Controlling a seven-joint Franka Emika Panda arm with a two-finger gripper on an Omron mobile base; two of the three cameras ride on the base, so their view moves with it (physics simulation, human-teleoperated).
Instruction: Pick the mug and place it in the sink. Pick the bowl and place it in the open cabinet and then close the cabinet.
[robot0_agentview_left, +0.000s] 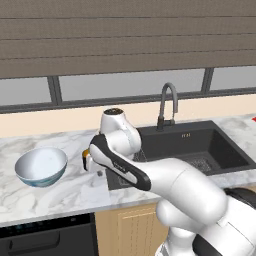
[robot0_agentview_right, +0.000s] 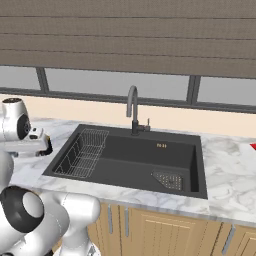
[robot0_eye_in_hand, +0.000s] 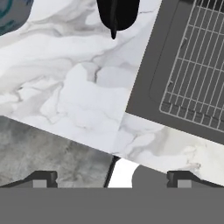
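Marble counter with the arm bent low over its strip between the bowl and the sink. The bowl (white inside, patterned outside) stood upright on the counter, well to the left of the sink in the left base view; a dark-and-teal sliver of its outer wall showed at the upper left corner of the hand view. The mug stood on the marble just beside the sink's left rim, appearing in the hand view as a black shape at the top edge, ahead of the hand and apart from it; in the left base view only a small orange patch of it showed past the arm's forearm. The gripper hung above the counter's front edge, its two fingertips spread as wide as they go, with the floor and the robot's white base between them and nothing held. The sink, a dark rectangular basin, carried a wire rack at its left end and a triangular drain strainer on its floor towards the right front. A dark curved tap rose behind the basin. Light-wood cupboard doors with silver bar handles ran beneath the counter; whether any stood ajar could not be told. Closed slatted blinds hung over the window behind the sink.
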